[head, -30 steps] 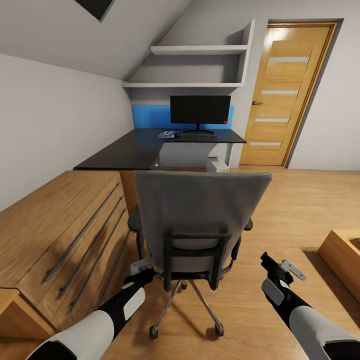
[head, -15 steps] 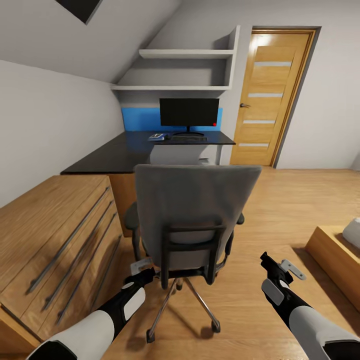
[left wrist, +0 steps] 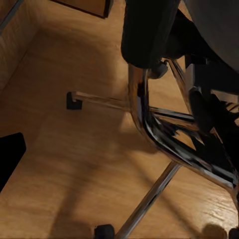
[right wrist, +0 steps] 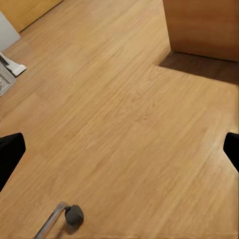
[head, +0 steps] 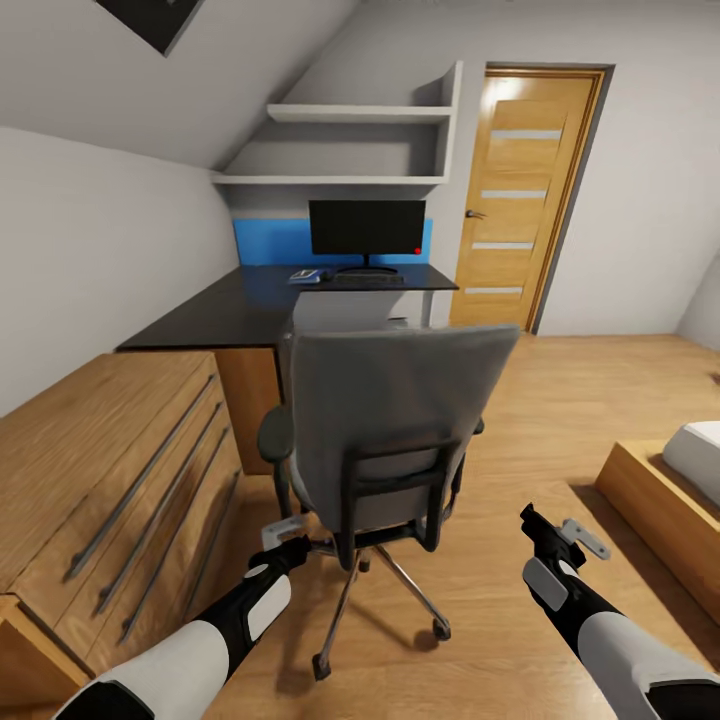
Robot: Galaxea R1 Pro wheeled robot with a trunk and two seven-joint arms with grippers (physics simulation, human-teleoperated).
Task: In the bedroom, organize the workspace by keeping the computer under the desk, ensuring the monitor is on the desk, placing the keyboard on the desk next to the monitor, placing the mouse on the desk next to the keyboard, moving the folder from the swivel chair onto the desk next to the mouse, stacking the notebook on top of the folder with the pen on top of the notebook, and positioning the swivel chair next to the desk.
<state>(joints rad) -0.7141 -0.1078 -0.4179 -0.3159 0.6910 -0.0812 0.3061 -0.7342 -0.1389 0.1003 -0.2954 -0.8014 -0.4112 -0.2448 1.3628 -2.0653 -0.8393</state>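
Observation:
The swivel chair [head: 395, 420] stands in front of me with its grey back toward me, between my two arms. Its chrome star base [left wrist: 164, 134] fills much of the left wrist view. My left gripper [head: 284, 538] hangs open low beside the base, with one black fingertip [left wrist: 10, 157] showing. Over bare floor, my right gripper [head: 562, 531] [right wrist: 119, 149] is open and holds nothing. Behind the chair is the black desk [head: 230, 305], which carries the monitor [head: 367, 227], the keyboard [head: 368, 279] and a flat blue folder [head: 305, 275]. Notebook, pen and mouse are too small to tell apart.
A light wood dresser [head: 120, 450] with long handles runs along the left wall. The wooden door [head: 515, 200] is at the back right and white shelves [head: 350, 140] hang over the desk. A wooden bed frame [head: 665, 500] [right wrist: 204, 25] stands at the right.
The whole view has shifted, with the door and desk sliding left and a bed coming in at the right. The chair has swivelled slightly. Both arms keep their place in the picture.

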